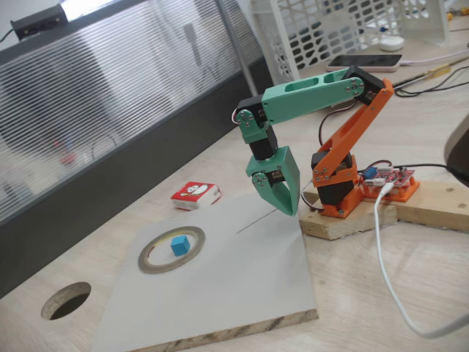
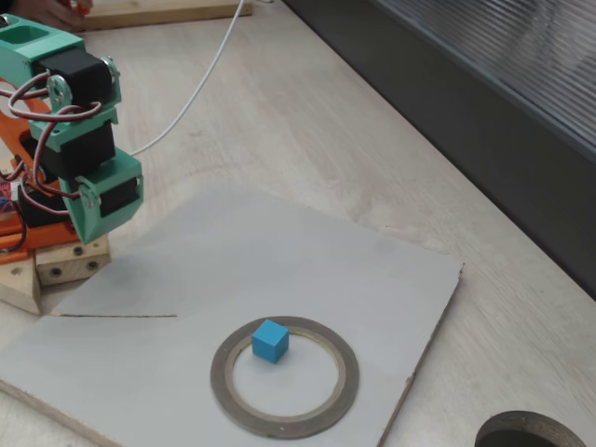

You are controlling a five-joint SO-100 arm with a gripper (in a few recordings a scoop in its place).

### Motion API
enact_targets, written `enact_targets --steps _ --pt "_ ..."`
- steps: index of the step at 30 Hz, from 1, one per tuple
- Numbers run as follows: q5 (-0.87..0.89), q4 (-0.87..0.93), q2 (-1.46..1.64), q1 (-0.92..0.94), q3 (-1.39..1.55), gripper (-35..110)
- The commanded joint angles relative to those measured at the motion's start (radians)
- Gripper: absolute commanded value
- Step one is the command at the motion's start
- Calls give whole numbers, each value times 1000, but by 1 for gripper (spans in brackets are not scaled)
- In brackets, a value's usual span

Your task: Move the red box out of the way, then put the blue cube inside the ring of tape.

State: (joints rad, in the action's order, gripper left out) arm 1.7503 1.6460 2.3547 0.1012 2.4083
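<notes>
The blue cube (image 1: 179,245) (image 2: 270,341) rests inside the ring of tape (image 1: 143,257) (image 2: 220,377), near the ring's far edge, on a pale grey board (image 1: 234,279) (image 2: 279,261). In a fixed view the red box (image 1: 196,195) lies on the wooden table just off the board's far edge, snowman face up. My green gripper (image 1: 286,207) (image 2: 82,235) hangs above the board's corner near the arm's base, pointing down. Its fingers are shut with nothing between them. It is well away from the cube and the ring.
A round dark hole (image 1: 66,300) (image 2: 531,433) is cut in the table beside the board. The orange arm base (image 1: 337,191) stands on a wood block next to a red circuit board (image 1: 392,180). A white cable (image 1: 385,257) trails across the table. A white basket (image 1: 330,29) and a phone (image 1: 366,62) lie behind.
</notes>
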Motion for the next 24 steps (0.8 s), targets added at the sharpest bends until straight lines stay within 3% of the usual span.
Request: enact_targets --steps 1,24 --pt "9 9 80 6 6 1" --pt "12 17 80 8 8 1"
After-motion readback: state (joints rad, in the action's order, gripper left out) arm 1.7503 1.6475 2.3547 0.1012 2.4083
